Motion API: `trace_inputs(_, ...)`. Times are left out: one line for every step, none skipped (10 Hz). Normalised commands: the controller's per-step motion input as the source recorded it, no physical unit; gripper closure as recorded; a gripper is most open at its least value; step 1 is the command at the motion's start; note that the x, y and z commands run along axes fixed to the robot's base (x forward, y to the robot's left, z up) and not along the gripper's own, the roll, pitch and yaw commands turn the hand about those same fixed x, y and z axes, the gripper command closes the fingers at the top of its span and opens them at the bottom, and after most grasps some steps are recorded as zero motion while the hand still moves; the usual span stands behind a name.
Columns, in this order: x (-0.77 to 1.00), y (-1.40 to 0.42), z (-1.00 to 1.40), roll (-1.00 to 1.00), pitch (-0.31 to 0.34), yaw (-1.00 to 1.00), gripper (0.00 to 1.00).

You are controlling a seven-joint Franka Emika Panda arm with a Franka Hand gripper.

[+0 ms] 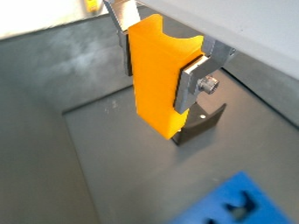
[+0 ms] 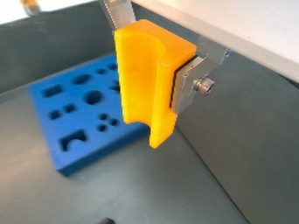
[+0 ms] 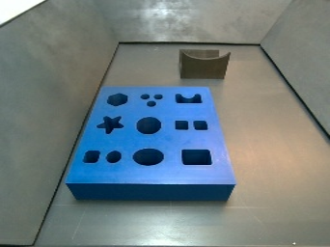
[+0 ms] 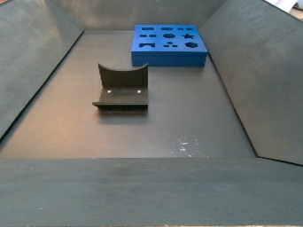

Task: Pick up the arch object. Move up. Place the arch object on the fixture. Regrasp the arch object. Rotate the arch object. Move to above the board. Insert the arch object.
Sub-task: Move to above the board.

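The gripper [image 2: 152, 66] clamps the arch object [image 2: 146, 83] by its flat sides, stiff, probably light, smooth plastic.

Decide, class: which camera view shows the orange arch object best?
A wrist view shows the arch object best: nearly its whole length hangs between the gripper's fingers, high above the board. In both wrist views it fills the frame, but in the first the lower end overlaps the fixture. Neither side view shows it.
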Motion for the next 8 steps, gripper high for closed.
trace_inputs(0.36, -1.0, 0.28, -0.01, 0.073, 1.0, 1.0)
trace_inputs(0.36, -1.0, 0.28, -0.01, 0.079, 1.0, 1.0)
trace_inputs(0.39, -1.0, 0.29, -0.01, 0.086, 1.0, 1.0)
trace_inputs(0.39, -1.0, 0.29, -0.01, 0.093, 1.0, 1.0)
trace_inputs(0.41, -1.0, 0.29, -0.01, 0.099, 1.0, 1.0)
trace_inputs(0.4, -0.89, 0.26, -0.01, 0.106, 1.0, 1.0)
trace_inputs(0.26, -0.54, 0.16, -0.01, 0.117, 1.0, 1.0)
trace_inputs(0.18, -0.32, 0.1, -0.01, 0.12, 1.0, 1.0)
